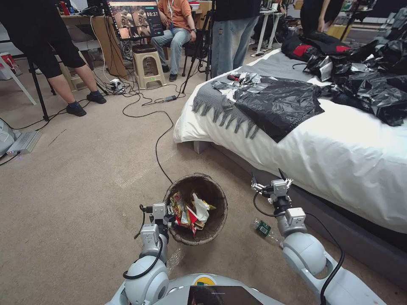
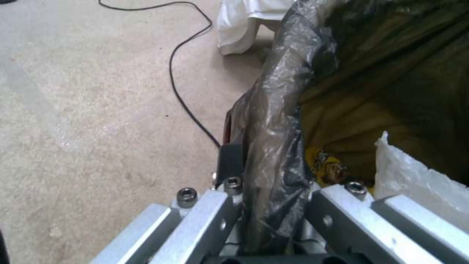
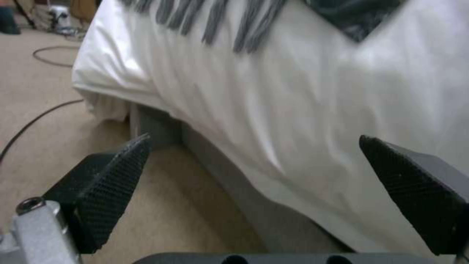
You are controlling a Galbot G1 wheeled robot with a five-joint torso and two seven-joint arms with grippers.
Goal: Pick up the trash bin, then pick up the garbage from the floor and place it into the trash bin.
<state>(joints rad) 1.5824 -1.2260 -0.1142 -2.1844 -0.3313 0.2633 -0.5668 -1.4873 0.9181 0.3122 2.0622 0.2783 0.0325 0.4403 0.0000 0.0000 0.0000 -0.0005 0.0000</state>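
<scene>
Beige carpet beside the bed (image 1: 339,169) carries the trash bin (image 1: 214,192), rim clenched by the left claw (image 1: 169,218), wrappers inside. Remaining garbage, a bottle (image 1: 263,228), lies under the released right claw (image 1: 268,178), which must descend onto it.

Lying across beige carpet (image 1: 76,169), trailing a black cable (image 1: 159,140) beside a white-sheeted bed (image 1: 322,152); standing behind, a plastic stool (image 1: 147,63).
</scene>
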